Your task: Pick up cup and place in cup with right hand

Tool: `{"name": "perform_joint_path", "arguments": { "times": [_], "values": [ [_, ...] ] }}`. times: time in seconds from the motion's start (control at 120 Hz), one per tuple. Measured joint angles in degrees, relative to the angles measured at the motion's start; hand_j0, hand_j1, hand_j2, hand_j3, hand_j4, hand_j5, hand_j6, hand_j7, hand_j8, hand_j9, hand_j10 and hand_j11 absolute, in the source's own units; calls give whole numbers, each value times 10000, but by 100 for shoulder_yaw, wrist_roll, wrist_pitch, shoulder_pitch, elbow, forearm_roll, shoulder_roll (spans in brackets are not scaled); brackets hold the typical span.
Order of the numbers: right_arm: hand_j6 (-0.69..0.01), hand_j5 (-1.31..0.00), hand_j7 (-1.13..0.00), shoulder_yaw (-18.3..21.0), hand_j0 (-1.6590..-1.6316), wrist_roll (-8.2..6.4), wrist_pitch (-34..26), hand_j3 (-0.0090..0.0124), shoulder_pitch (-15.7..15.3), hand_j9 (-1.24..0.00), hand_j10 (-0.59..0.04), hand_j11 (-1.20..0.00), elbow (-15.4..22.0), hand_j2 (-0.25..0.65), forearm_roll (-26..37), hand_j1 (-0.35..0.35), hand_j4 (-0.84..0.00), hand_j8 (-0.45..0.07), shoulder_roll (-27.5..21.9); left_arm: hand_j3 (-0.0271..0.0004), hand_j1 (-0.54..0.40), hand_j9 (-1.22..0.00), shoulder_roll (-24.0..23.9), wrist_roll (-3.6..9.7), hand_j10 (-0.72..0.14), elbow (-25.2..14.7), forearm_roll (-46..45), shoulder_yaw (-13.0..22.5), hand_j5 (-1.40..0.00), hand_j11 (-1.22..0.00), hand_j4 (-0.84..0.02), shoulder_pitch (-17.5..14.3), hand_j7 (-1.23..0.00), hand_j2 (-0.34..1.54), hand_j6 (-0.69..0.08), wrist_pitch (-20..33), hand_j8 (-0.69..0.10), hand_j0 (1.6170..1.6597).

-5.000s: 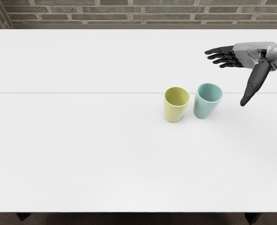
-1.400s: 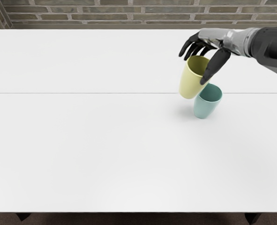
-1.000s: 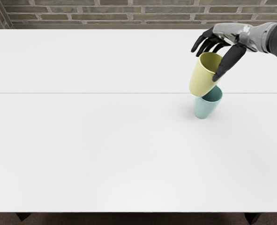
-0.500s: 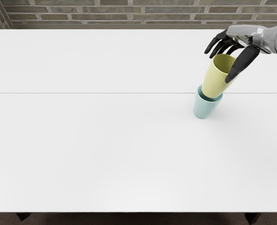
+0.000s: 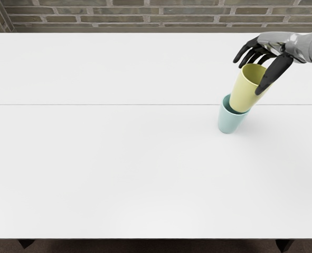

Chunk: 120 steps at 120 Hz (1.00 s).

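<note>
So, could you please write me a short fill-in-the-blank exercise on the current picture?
The hand in view is the robot's ____ one.
The held cup is coloured ____.
The teal cup stands on a white ____.
The wall at the back is built of ____.

Missing words: right; yellow; table; bricks.

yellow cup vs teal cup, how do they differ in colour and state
The yellow cup is pale yellow; the teal cup is blue-green. The yellow cup is gripped by the right hand, its base at the teal cup's mouth, while the teal cup stands on the table, ungripped. Both are plain, tapered cups.
</note>
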State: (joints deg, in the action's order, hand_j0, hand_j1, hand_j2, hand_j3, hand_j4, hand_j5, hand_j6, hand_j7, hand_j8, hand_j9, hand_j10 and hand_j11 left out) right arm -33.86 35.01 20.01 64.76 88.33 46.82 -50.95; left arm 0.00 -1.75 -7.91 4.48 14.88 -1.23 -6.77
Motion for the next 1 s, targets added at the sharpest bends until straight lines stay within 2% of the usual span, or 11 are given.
{"name": "perform_joint_path", "arguments": {
  "times": [0.3,0.375,0.683,0.892,1.0],
  "values": [
    [-4873,-6233,-6095,7,-16569,0,4,-6,9,-6039,-3439,-6026,-182,1824,54,1071,-4602,-3385,172,0,3490,0,0,0,-2,0,0,0,-1,0,-3,0,-1,0,-3,0,-3,16581],
    [-4836,-6217,-6092,22,-16571,0,6,2,8,-6037,-3400,-6037,-242,1831,65,1086,-4611,-3391,229,0,3490,0,0,0,-2,0,0,1,-1,0,-2,0,0,0,-3,0,-3,16581],
    [-4888,-6172,-6070,69,-16571,0,-2,-7,7,-6040,-3429,-6010,-424,1844,102,1077,-4608,-3388,406,0,3490,0,0,1,-2,0,0,0,-1,0,-3,0,0,0,-3,0,-3,16581],
    [-4868,-6122,-6052,126,-16573,0,-3,0,8,-6021,-3435,-5997,-529,1865,131,1092,-4615,-3389,459,0,3490,0,0,1,-2,0,0,0,-1,0,-3,0,0,0,-3,0,-3,16581],
    [-4900,-6083,-6047,139,-16572,-1,-5,-4,5,-6032,-3416,-6008,-583,1821,137,1078,-4638,-3386,484,0,3490,0,0,2,-2,0,0,-1,-1,0,-3,0,-1,0,-3,0,-3,16581]
  ]
}}
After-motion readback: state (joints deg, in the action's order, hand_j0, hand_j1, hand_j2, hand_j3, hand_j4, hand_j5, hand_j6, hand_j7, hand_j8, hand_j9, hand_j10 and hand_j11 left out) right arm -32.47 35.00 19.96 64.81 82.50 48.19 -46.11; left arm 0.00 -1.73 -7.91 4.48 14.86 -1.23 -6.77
